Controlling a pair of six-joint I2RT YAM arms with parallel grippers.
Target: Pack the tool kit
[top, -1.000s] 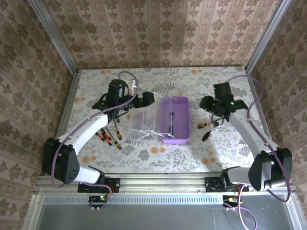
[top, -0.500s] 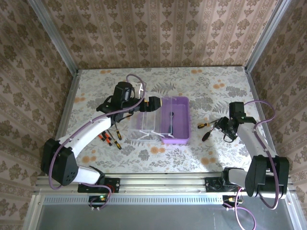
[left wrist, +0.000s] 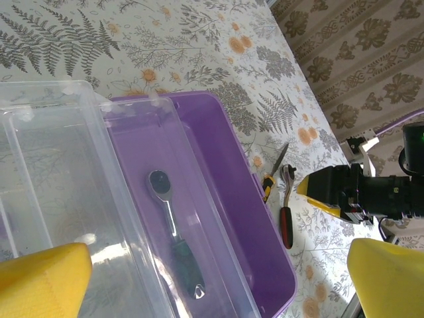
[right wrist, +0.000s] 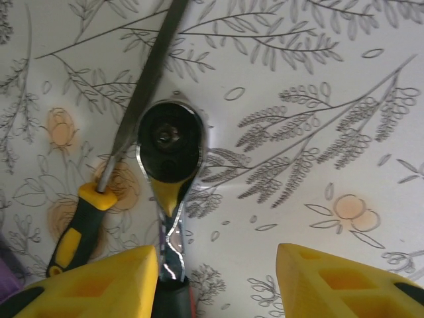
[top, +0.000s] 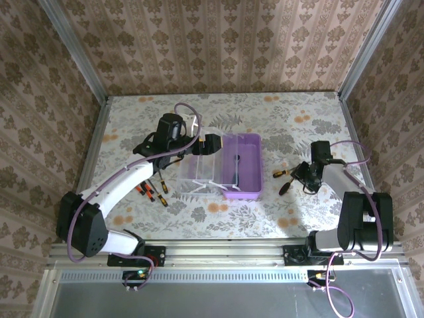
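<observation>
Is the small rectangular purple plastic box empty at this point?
No, a metal ratchet wrench with a dark handle lies on the floor of the small rectangular purple plastic box in the left wrist view.

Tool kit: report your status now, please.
Left gripper open, above the clear lid. Right gripper open, over a loose ratchet and screwdriver. Box open, second ratchet inside; more screwdrivers lie left of it.

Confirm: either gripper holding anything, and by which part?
Nothing held. Right gripper stands open around the ratchet shaft; left gripper open over the box.
</observation>
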